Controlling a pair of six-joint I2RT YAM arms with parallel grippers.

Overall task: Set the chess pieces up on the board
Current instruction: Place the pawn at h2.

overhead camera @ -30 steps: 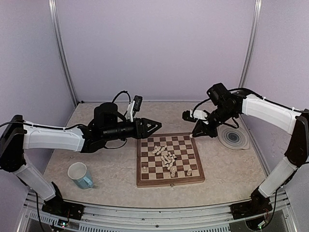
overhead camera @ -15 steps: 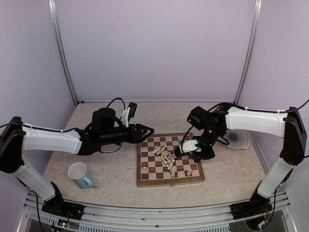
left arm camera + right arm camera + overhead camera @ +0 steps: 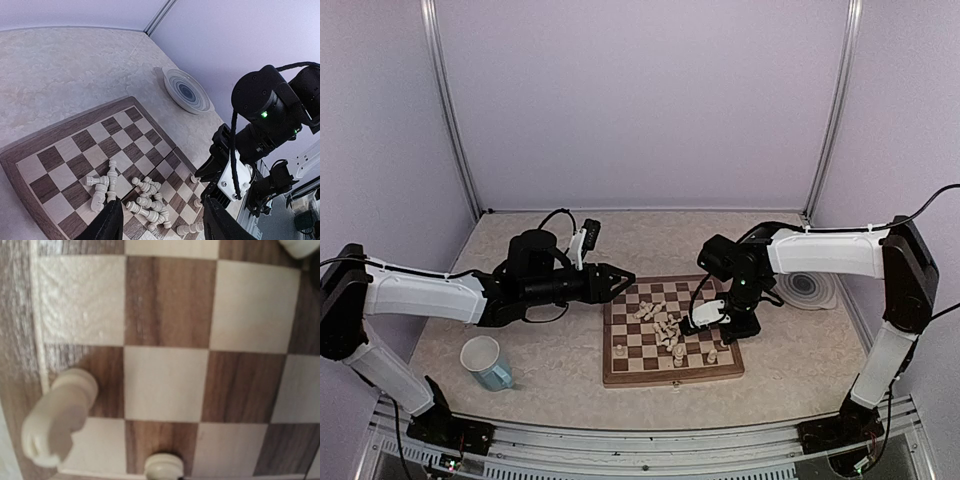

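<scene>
The board [image 3: 665, 378] lies in the middle of the table. A heap of fallen cream chess pieces [image 3: 660, 325] lies at its centre, and three pieces stand near its front edge [image 3: 678, 352]. My left gripper [image 3: 620, 280] is open and empty, hovering off the board's far left corner; the left wrist view shows the heap [image 3: 145, 200] between its fingers [image 3: 107, 225]. My right gripper [image 3: 698, 322] points down at the board's right side. The right wrist view shows only squares [image 3: 165, 380], a knight [image 3: 60, 420], a standing piece [image 3: 162, 466] at the bottom edge and part of another piece at the top right corner; its fingers are hidden.
A light blue mug [image 3: 485, 362] stands at the front left. A round grey-blue ringed plate [image 3: 803, 287] lies right of the board, also in the left wrist view [image 3: 186, 91]. The right arm [image 3: 265, 130] leans over the board's right edge.
My right gripper has swung from near the plate down onto the board's right side. My left gripper has drawn back slightly to the left.
</scene>
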